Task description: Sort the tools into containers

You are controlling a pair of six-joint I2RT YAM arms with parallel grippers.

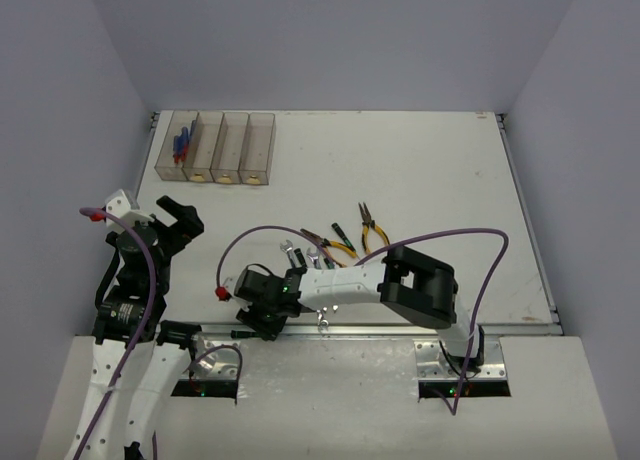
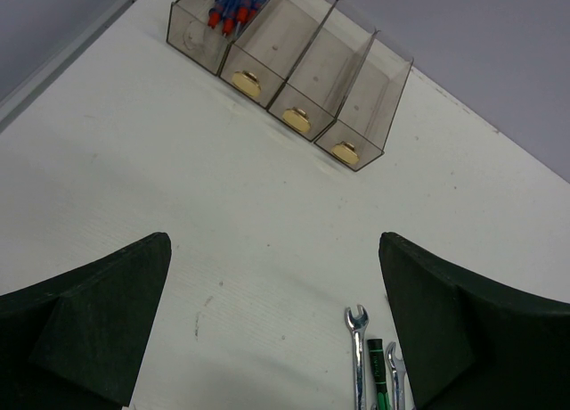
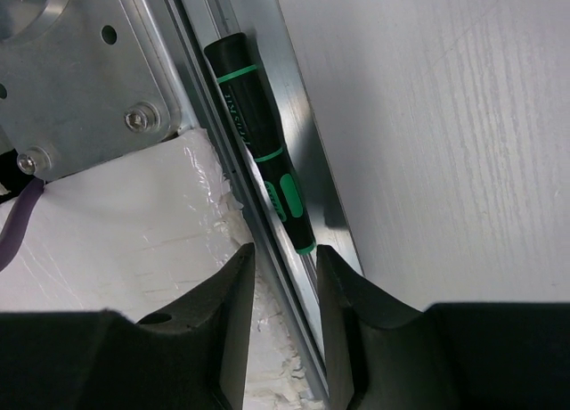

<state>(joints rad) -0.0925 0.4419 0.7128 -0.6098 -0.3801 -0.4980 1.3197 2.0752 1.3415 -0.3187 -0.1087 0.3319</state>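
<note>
Black-and-green screwdriver [image 3: 258, 143] is laid along the metal rail [image 3: 223, 9] at the tabletop's [image 1: 420, 180] near edge, its end flanked by the narrowly parted right gripper [image 3: 285, 254]; whether it is gripped cannot be told. Left gripper [image 2: 274, 250] is spread wide; bins [image 1: 222, 145] are set at the far left corner

Four bins [image 1: 262, 138], joined in one row. Yellowish labels [image 2: 297, 118]: three in view, one to a bin. Blue screwdrivers [image 2: 233, 2]: at least three, all in one bin; they overlap, so the exact count cannot be told. Pliers [image 1: 369, 230]: two. Wrenches [image 2: 356, 343]: two plainly seen. Black-green screwdrivers [image 3: 258, 134]: at least three, one on the rail and the others among the tools on the tabletop. One bench [image 1: 430, 160]. Two arms [image 1: 345, 280], each with one pincer: left pincer [image 2: 274, 245], right pincer [image 3: 285, 254], two fingers apiece. Purple cables [image 1: 440, 232]: two, one per arm.
</note>
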